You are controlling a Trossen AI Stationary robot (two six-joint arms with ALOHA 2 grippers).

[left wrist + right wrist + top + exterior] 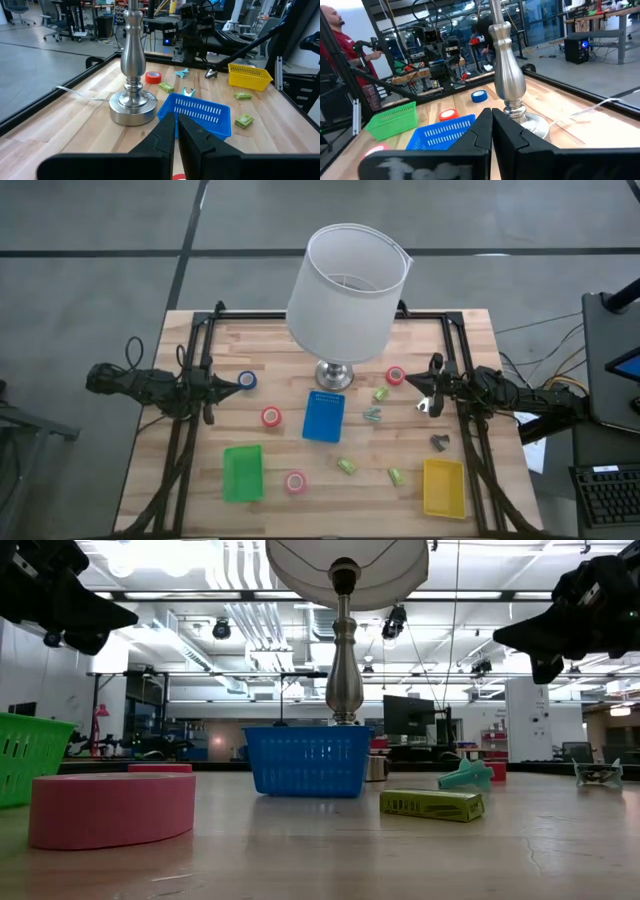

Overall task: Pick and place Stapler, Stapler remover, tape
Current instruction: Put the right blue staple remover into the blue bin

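High view: four rolls of tape lie scattered on the wooden table, the blue tape roll just ahead of the left gripper, one red tape roll between it and the blue bin, a second red tape roll beside the green bin, and a third red tape roll near the lamp base on the right side. Small green staplers lie around the middle and right of the table, one near the blue bin's lower corner, another close to the yellow bin, and one below the third red roll. A pale teal staple remover lies just right of the blue bin, and a dark one sits above the yellow bin. The lamp's white shade covers the table's far middle. Both arms hang above the table edges; the left gripper's fingers are pressed together and hold nothing, and the right gripper is likewise closed and empty. In the right wrist view a person in a red shirt stands beyond the table.
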